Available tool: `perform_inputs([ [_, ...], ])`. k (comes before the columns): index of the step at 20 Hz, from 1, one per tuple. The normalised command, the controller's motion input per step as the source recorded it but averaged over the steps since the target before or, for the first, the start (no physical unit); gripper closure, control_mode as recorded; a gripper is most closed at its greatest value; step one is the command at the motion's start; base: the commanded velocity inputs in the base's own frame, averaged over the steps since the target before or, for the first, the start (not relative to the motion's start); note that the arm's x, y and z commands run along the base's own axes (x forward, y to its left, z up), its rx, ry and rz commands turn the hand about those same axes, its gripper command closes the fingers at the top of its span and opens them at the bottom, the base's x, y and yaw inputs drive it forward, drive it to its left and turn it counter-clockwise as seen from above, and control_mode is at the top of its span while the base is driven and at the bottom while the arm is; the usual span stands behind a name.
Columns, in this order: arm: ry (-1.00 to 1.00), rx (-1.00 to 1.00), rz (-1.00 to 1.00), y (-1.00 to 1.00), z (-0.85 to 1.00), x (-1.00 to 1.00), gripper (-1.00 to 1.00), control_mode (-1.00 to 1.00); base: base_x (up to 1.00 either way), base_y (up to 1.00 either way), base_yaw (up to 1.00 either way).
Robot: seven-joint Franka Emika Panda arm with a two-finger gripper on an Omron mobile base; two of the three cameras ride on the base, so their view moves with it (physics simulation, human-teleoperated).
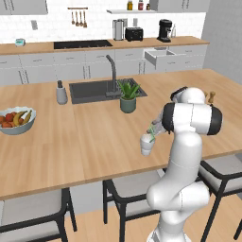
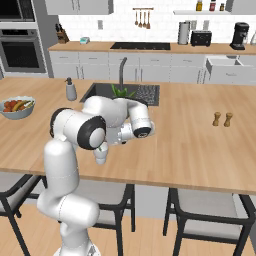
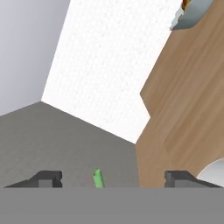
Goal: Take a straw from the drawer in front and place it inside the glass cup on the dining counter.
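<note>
Spread wide at the hand view's bottom, gripper point(image 3: 113, 179) with green straw point(image 3: 98, 178) between its fingertips, untouched; glass cup point(image 1: 147, 144) lower right of centre on dining counter point(image 1: 71, 142); drawer point(image 1: 158, 56) open upper right; no legible writing.

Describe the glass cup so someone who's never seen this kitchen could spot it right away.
Find the big wooden dining counter with the sink. Near its front edge stands the glass cup, beside the robot arm. It is a small whitish tumbler with a green straw poking out, unlike the darker plant pot behind it.
</note>
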Motion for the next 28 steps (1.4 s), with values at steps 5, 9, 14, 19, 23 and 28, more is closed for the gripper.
perform_inputs([
  [5, 0.0, 0.0, 0.0, 0.0, -0.09, 0.0, -1.0, -1.0, 0.0, 0.0, 0.0],
  [9, 0.0, 0.0, 0.0, 0.0, -0.02, 0.0, -1.0, -1.0, 0.0, 0.0, 0.0],
  [14, 0.0, 0.0, 0.0, -0.1, 0.0, 0.0, -1.0, -1.0, 0.0, 0.0, 0.0],
  [19, 0.0, 0.0, 0.0, -0.23, 0.0, 0.0, -1.0, -1.0, 0.0, 0.0, 0.0],
  [23, 0.0, 0.0, -0.01, -0.18, -0.06, 0.0, -1.0, -1.0, 0.0, 0.0, 0.0],
  [28, -0.01, 0.0, 0.0, -0.22, 0.09, -0.02, -1.0, -1.0, 0.0, 0.0, 0.0],
])
